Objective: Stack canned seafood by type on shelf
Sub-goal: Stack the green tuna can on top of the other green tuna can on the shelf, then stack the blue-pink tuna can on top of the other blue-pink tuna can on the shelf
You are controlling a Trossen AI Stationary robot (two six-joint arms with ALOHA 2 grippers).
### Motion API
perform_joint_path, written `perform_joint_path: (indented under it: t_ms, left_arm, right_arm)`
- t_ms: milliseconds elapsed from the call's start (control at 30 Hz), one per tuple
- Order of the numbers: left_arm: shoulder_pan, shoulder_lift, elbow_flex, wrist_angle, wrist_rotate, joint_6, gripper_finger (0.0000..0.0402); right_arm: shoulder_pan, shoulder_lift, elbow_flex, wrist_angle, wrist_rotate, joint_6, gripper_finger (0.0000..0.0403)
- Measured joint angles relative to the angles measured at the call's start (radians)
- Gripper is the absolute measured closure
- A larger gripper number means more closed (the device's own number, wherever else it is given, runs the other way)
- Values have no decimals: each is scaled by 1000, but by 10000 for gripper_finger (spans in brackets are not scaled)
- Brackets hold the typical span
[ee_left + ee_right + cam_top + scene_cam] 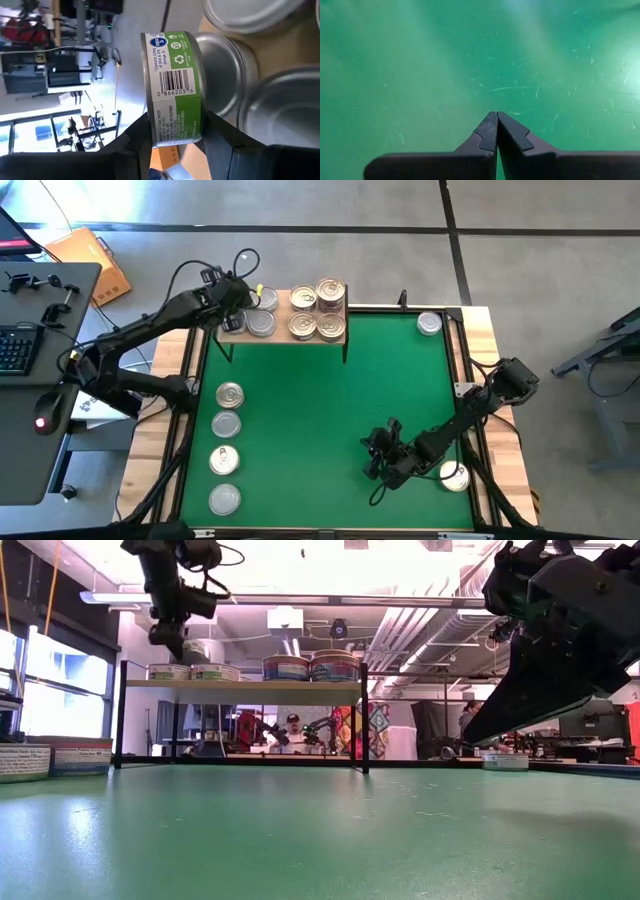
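Observation:
The shelf (283,338) stands at the mat's far edge. Three silver-lidded cans (261,323) sit on its left part and several gold-lidded cans (330,327) on its right part, some of them stacked. My left gripper (238,315) hangs over the shelf's left end, shut on a can with a green-and-white label (172,90) just beside the silver cans (225,65). In the low view it (166,640) is a little above the cans on the shelf (240,685). My right gripper (378,460) is shut, with nothing in it, low over the mat (496,117). My left gripper pinches the labelled can between its two fingers (220,140), one finger on each flat end. The labelled wall (175,125) shows between them. The fingers reach in from the table's left side, slanting down. The can is lifted, next to a silver can at the shelf's left end.
Several cans (226,423) lie in a column along the mat's left side. One can (429,323) sits at the far right corner and one (453,475) by the right arm. A desk with a keyboard (15,350) stands beyond the left edge. The mat's middle is bare.

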Motion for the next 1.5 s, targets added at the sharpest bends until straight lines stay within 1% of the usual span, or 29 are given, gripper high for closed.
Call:
perform_joint_path:
  t_ms: [167,200,433,533,667,867,1000,1067,1133,1167,1267,1367,1433,1500]
  left_arm:
    - [5,10,0,-3,40,47,288]
    - [5,12,0,0,40,54,282]
    - [5,26,0,-3,48,49,192]
    - [5,23,1,-7,70,43,167]
    - [5,24,0,-25,90,39,145]
    - [3,-1,2,-43,90,5,129]
    - [-29,-55,36,-66,97,-87,130]
    - [-60,-96,49,-66,104,-146,133]
    - [-99,-141,53,-60,147,-216,136]
    - [-120,-164,53,-59,191,-253,138]
    - [-192,-223,46,-49,367,-357,147]
    - [-286,-274,-6,21,518,-408,158]
    - [-361,-300,-61,110,566,-420,167]
    - [-440,-318,-120,207,573,-429,175]
  right_arm:
    - [-1,0,0,0,3,-28,403]
    - [-1,0,0,0,5,-31,403]
    - [-1,0,0,0,6,-40,403]
    - [0,0,0,0,6,-40,403]
    - [0,0,0,0,6,-39,403]
    - [0,0,0,0,6,-37,403]
    - [0,0,0,3,5,-40,403]
    - [-4,-1,0,-10,-12,-52,403]
    - [-13,-12,3,-41,-61,-64,400]
    - [-19,-23,13,-74,-98,-64,397]
    - [-35,-60,78,-190,-259,-50,387]
    - [-32,-69,160,-352,-426,12,385]
    - [-18,-69,215,-467,-548,57,389]
    - [8,-69,255,-569,-636,111,397]
